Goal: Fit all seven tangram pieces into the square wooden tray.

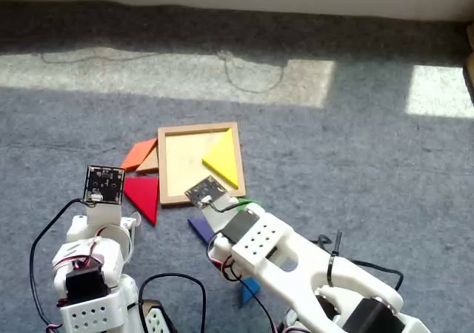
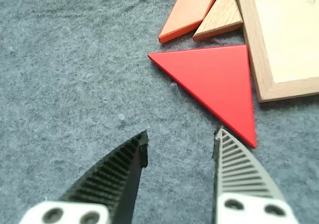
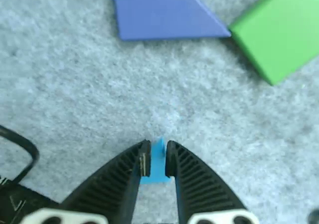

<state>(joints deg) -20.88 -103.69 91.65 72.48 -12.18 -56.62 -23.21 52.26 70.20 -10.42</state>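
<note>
The square wooden tray holds a yellow triangle. Against its left side lie an orange piece, a wood-coloured triangle and a red triangle. My left gripper is open just short of the red triangle, one tip near its corner. My right gripper is shut on a small light blue piece, low over the carpet. Beyond it lie a purple triangle and a green piece. The purple triangle and light blue piece are partly hidden by the right arm.
Everything rests on grey carpet. Black cables trail around both arm bases, and one loops beside the right gripper. Open carpet stretches behind and to the right of the tray.
</note>
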